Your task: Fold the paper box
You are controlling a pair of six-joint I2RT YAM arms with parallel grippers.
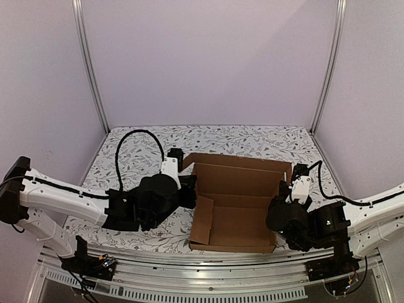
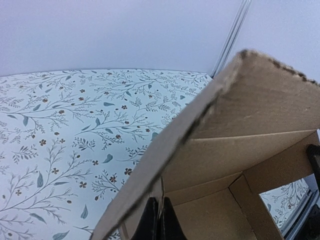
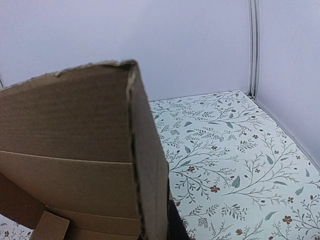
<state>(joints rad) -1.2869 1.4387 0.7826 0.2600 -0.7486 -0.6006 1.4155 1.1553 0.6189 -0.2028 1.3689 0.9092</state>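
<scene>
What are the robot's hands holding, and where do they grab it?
Both hold the paper box: the left gripper pinches its left side wall, the right gripper its right side wall.

No legible text, label, brand, number or sign in any of the three views. Plain, unprinted brown cardboard on every visible face of the paper box (image 1: 243, 183). Only a leaf-and-flower pattern on the bench (image 1: 252, 136) cover, without lettering.
</scene>
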